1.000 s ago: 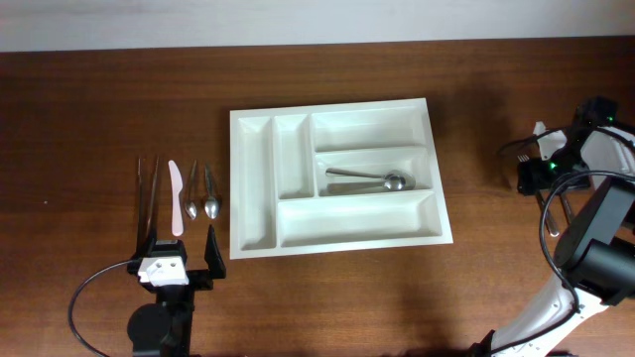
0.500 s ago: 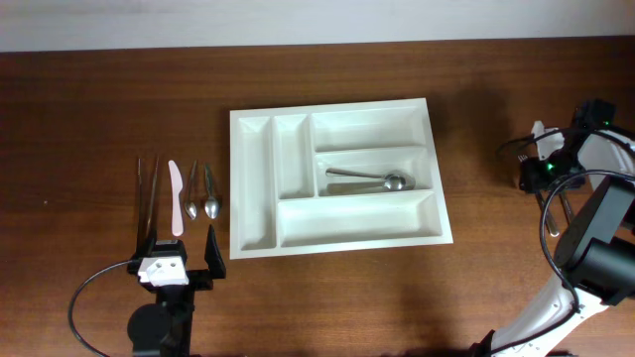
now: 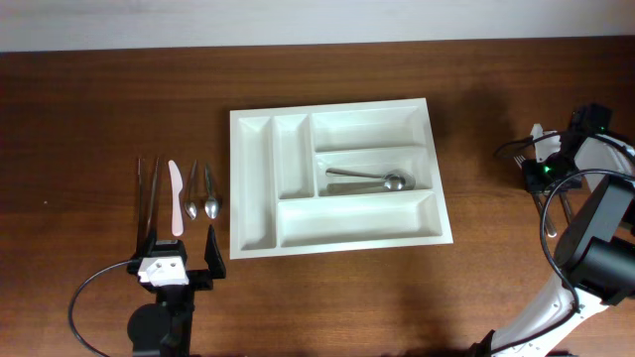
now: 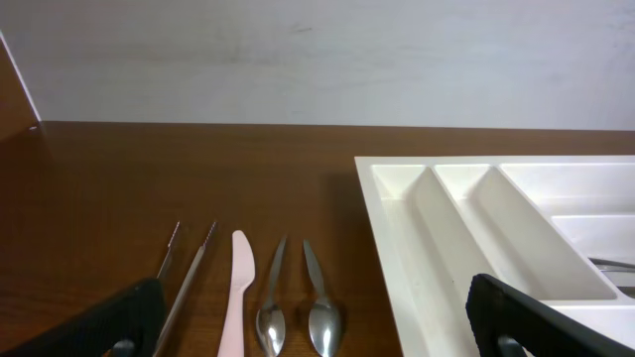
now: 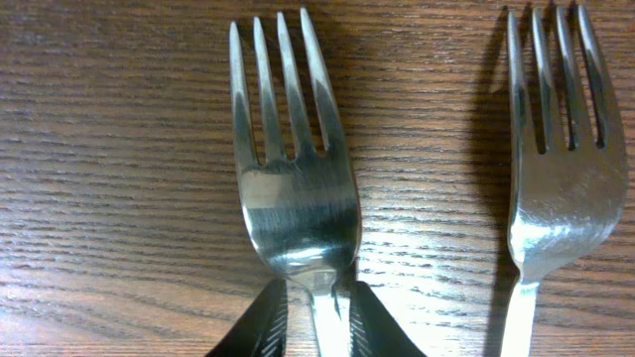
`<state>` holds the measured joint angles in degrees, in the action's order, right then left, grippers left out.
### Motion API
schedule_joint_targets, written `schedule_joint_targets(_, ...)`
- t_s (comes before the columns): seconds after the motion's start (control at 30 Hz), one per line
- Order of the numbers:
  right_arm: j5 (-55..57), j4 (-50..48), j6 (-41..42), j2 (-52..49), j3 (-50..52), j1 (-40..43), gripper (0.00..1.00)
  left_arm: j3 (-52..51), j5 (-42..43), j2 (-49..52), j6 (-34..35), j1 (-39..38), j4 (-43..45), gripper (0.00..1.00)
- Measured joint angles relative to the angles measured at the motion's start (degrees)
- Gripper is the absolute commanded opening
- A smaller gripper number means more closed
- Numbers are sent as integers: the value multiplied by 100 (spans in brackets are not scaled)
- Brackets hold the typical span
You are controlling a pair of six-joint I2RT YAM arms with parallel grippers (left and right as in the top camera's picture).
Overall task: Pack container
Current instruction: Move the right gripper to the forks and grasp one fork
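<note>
The white container (image 3: 238,178) lies mid-table, with one metal spoon (image 3: 367,179) in its middle long compartment. At the far right, my right gripper (image 5: 317,309) is closing on the neck of a metal fork (image 5: 293,198) that lies flat on the wood. A second fork (image 5: 566,188) lies beside it on the right. In the overhead view the right gripper (image 3: 542,171) sits low over the forks (image 3: 516,151). My left gripper (image 3: 183,238) stands open near the front left with nothing between its fingers, just short of two spoons (image 4: 270,312) and left of the container (image 4: 417,258).
Left of the container lie two dark thin sticks (image 3: 147,198), a pale pink knife (image 3: 176,198) and two metal spoons (image 3: 200,195), all in a row. The table's far edge meets a pale wall.
The right gripper's jaws have closed in on the fork's neck, and the right wrist has shifted slightly. The left arm and the cutlery at left have not moved.
</note>
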<state>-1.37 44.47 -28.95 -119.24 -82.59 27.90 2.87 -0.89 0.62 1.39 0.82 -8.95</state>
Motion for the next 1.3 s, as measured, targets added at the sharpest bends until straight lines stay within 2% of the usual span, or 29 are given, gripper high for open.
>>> schedule_joint_targets(0.13, -31, -2, 57, 0, 0, 0, 4, 0, 0, 0, 0, 0, 0, 99)
schedule_joint_targets(0.6, -415, -35, 205, 0, 0, -2, 4, 0, -2, 0, 0, 0, 0, 99)
schedule_joint_targets(0.73, -542, 219, 221, -2, -107, -24, 4, 0, -2, 0, 0, 0, 0, 99)
schedule_joint_targets(0.9, -581, 708, 223, -7, -946, -219, 4, 0, -2, 0, 0, 0, 0, 99)
schedule_joint_targets(1.1, -605, 1255, 175, -7, -2428, -1045, 4, 0, -2, 0, 0, 0, 0, 99)
schedule_joint_targets(1.3, -629, 1558, -765, -7, -3545, -2238, 4, 0, -2, 0, 0, 0, 0, 99)
